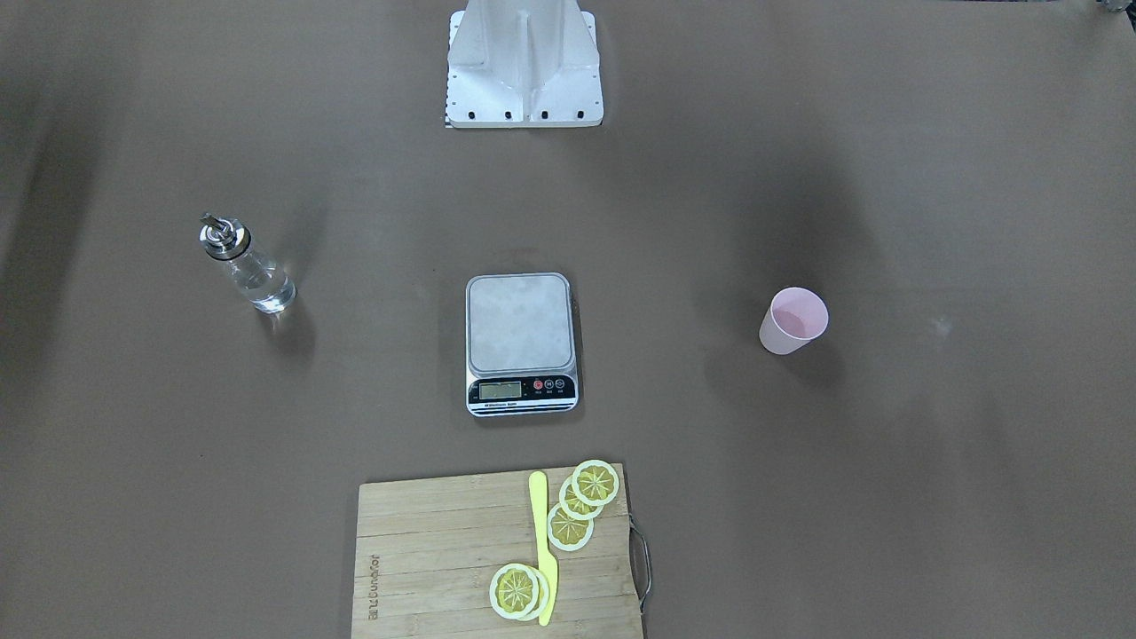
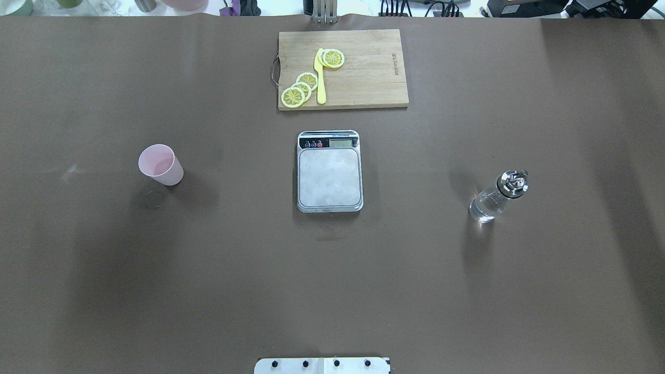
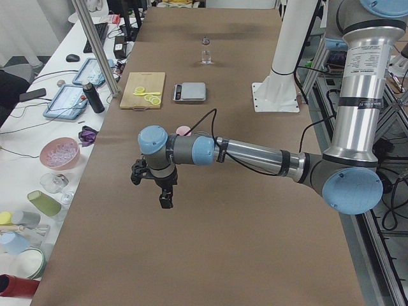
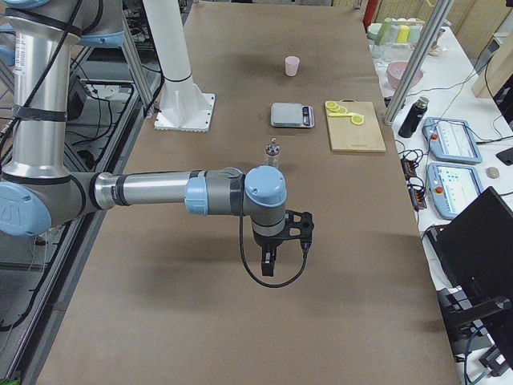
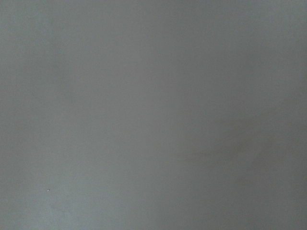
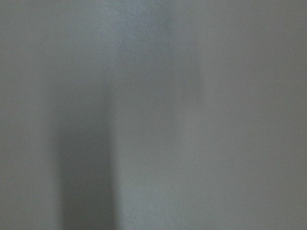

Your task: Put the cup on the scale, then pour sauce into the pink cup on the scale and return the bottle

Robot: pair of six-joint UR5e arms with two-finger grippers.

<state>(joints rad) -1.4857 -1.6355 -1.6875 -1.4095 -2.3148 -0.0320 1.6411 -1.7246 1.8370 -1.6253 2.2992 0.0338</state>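
Observation:
The pale pink cup (image 2: 160,164) stands upright on the brown table, left of the scale (image 2: 329,171); it also shows in the front view (image 1: 792,320). The scale's steel platform (image 1: 520,324) is bare. The clear glass bottle (image 2: 497,196) with its metal spout stands upright to the scale's right, with clear sauce (image 1: 266,291) in its lower part. My left gripper (image 3: 164,197) hangs above the table near my left end, short of the cup (image 3: 183,131). My right gripper (image 4: 268,265) hangs near my right end, short of the bottle (image 4: 272,154). I cannot tell if either is open or shut.
A wooden cutting board (image 2: 363,67) with lemon slices (image 2: 298,89) and a yellow knife (image 2: 320,78) lies beyond the scale. The white robot base (image 1: 524,67) is at the near edge. Both wrist views show only blurred table surface.

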